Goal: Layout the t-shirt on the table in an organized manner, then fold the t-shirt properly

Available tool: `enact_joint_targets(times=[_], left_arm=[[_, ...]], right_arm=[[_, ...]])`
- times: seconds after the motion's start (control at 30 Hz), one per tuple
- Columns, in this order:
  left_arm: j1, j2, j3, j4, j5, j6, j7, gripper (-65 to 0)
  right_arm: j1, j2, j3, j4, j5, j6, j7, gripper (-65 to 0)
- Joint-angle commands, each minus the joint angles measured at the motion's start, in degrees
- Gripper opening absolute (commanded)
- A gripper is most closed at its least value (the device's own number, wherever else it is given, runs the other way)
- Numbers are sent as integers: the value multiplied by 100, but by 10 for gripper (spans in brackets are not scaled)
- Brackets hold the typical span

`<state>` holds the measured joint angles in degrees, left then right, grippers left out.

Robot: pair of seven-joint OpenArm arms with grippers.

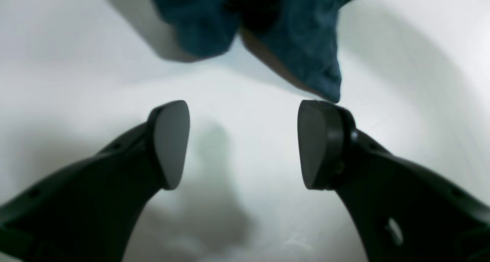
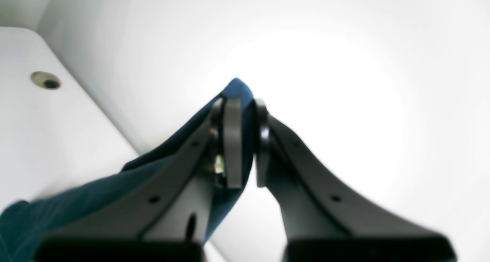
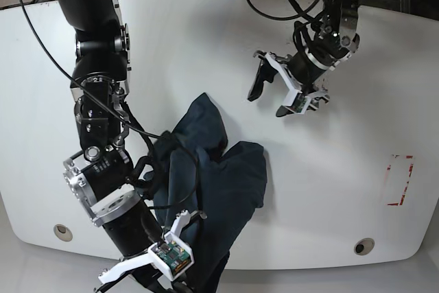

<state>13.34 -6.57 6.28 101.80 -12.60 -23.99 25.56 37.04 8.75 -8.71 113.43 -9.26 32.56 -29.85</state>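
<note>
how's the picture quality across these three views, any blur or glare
Left wrist view: soft focus, the t-shirt blurred, shadows on the table. Right wrist view: strong white glare past the right end effector. Base view: sharpest, evenly lit.

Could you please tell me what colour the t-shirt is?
Plain dark navy blue t-shirt, no pattern visible; it shows best in the base view.

The t-shirt point(image 3: 212, 169) pinched between my right gripper point(image 2: 245, 139) pads is soft, matt navy cloth, rumpled at the frame's lower middle. The table point(image 3: 206, 46) under it is smooth, glossy white. My left gripper point(image 1: 245, 143), upper right, has matt black plastic fingers point(image 1: 170, 143) with dull grey pads.
</note>
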Motion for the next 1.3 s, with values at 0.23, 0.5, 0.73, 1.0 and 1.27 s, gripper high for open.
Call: enact_joint_targets(times=[0.23,0.5,0.73,1.0,1.27], left_arm=[[-838,55,994,-1006,-98,-6,-143,-229],[-1479,626,1213,-2088,-81,-6,-161,-229],[-1884,1013,1336,-3028,-81,-6,-776,-229],[-2376,1285,1758,-4171,-89,-6,-1101,-235],[-2570,1364,1750,-4786,-89,12,-1207,-460]], right_arm=[[424,8,23,90,16,-78,114,-648],[538,8,23,117,16,-78,114,-648],[617,17,23,134,16,-78,114,-648],[652,17,23,134,7,-69,105,-648],[661,96,23,143,7,-78,105,-648]])
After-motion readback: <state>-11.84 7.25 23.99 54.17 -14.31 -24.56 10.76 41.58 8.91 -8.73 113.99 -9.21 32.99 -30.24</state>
